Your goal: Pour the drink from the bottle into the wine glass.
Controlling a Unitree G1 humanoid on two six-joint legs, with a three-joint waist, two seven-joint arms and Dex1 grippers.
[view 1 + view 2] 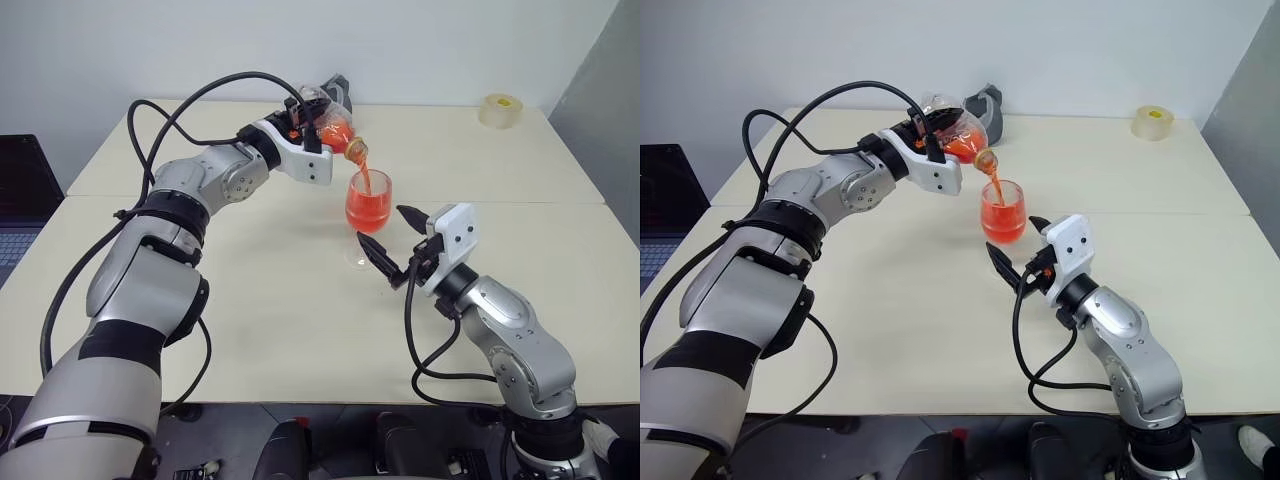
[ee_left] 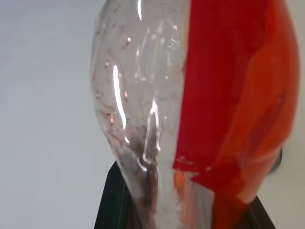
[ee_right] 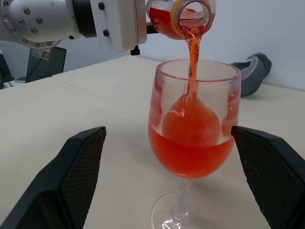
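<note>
The pale tabletop (image 1: 250, 330) carries the whole job, with the wine glass (image 3: 193, 138) standing upright on it near the middle so it can take the pour without being held. The left claw (image 1: 318, 118) is clamped shut on the bottle (image 1: 955, 140), holding it raised and tipped with its mouth just above the glass rim; that tilt looks chosen to let the drink (image 3: 190, 152) fall straight into the bowl. The right claw (image 1: 392, 235) is spread wide and has hold of nothing, its 2 fingers (image 3: 71, 181) standing on either side of the glass, apart from it, probably to steady it if it shifts. I judge the pour well along: the bowl is roughly half full and some red liquid remains in the bottle. Behind the bottle sits a grey mug-like object (image 1: 988, 100), and a tape roll (image 1: 500, 110) lies at the far right corner, both well apart from the work.

The head views give the layout of both arms. The right wrist view adds the thin stream, the open bottle mouth and the liquid level. The left wrist view gives the bottle wall close up, part clear and part red.
</note>
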